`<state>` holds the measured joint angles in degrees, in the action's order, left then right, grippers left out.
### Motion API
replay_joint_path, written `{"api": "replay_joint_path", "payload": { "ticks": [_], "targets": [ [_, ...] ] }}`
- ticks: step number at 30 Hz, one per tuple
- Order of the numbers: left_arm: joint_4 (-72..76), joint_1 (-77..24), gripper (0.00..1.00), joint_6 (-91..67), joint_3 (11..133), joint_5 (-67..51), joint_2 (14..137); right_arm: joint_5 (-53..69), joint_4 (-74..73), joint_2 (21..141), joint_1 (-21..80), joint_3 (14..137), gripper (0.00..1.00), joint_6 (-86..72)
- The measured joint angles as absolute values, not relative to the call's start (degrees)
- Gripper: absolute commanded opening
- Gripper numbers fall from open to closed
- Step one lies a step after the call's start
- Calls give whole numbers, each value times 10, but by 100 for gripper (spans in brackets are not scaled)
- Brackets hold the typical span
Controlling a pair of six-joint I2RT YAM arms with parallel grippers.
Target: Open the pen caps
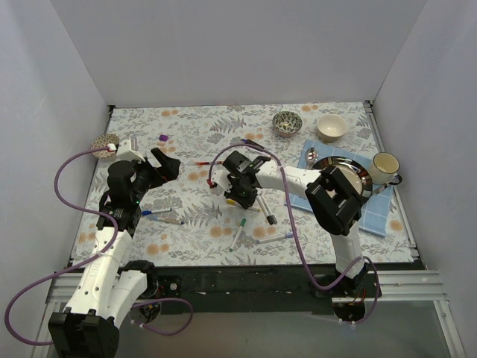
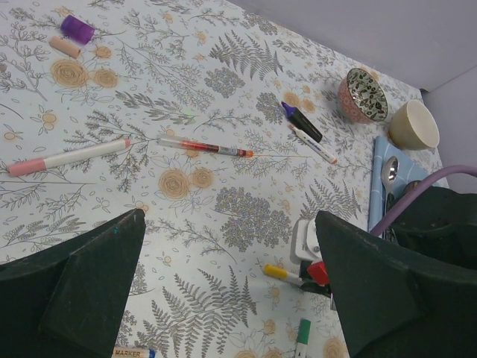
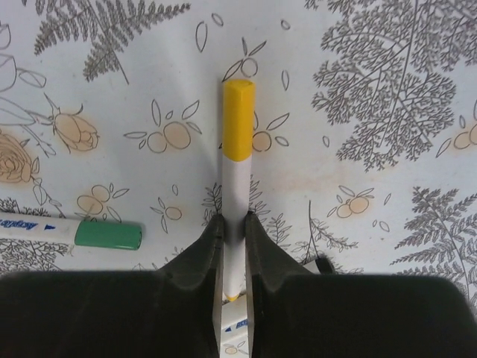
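The right hand [image 3: 235,224] is pinched narrow on the white barrel [image 3: 235,186] of one marker, gripping near the middle of its length. The yellow cap [image 3: 238,119] sits on the far end, free and untouched. The left hand [image 2: 229,224] hangs well apart with its fingers spread wide and holds nothing. The main risk is leverage. Even with only a little barrel ahead of the grip, a sideways tug on the cap could swivel the pen between the fingers or pull it out before the cap comes off. If the left hand closes on the barrel instead of the cap, nothing separates. A low approach could also knock the marker with the green cap [image 3: 109,236], which lies just beside the right hand. I cannot tell whether the held pen rests on the desk [image 3: 387,45] or sits slightly above it. Its long axis lies flat along the desk and runs straight out from the right hand, cap end leading, roughly toward the left arm's side.
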<state>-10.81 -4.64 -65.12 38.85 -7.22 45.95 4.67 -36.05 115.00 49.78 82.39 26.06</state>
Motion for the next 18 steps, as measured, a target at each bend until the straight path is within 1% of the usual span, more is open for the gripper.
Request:
{"api": "replay_joint_path", "payload": {
  "ticks": [1, 2, 8, 12, 15, 18],
  "targets": [
    [-108, -46, 98, -651, 389, -72, 460, 47, -359, 1154, 495, 830, 4, 258],
    [-108, -46, 98, -651, 389, -72, 460, 49, -359, 1159, 493, 836, 1, 256],
    [-108, -46, 98, -652, 389, -75, 460, 96, -359, 1184, 459, 873, 1, 249],
    [-105, -46, 98, -657, 388, -96, 466, 154, -361, 1193, 429, 886, 1, 245],
    [-81, -46, 98, -681, 380, -143, 482, 205, -366, 1193, 408, 887, 1, 243],
    [-28, -46, 98, -739, 345, -208, 501, 250, -373, 1189, 398, 887, 1, 241]
  ]
}}
